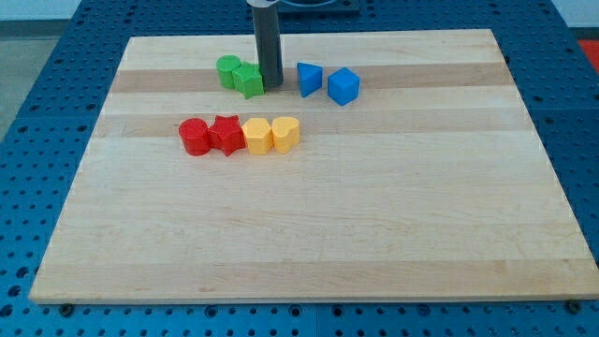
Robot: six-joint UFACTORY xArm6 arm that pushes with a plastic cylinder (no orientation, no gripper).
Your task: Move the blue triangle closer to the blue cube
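Observation:
The blue triangle (309,78) lies near the view's top centre of the wooden board (309,215). The blue cube (343,86) sits just to its right, almost touching it. My tip (271,85) is the lower end of a dark rod that comes down from the view's top. It stands a short way left of the blue triangle, with a small gap between them. The tip is right beside a green star-like block (249,81) on its left.
A green cylinder (227,70) sits left of the green star-like block. Below them is a row of touching blocks: a red cylinder (195,136), a red star (226,134), a yellow block (256,136) and a second yellow block (285,134).

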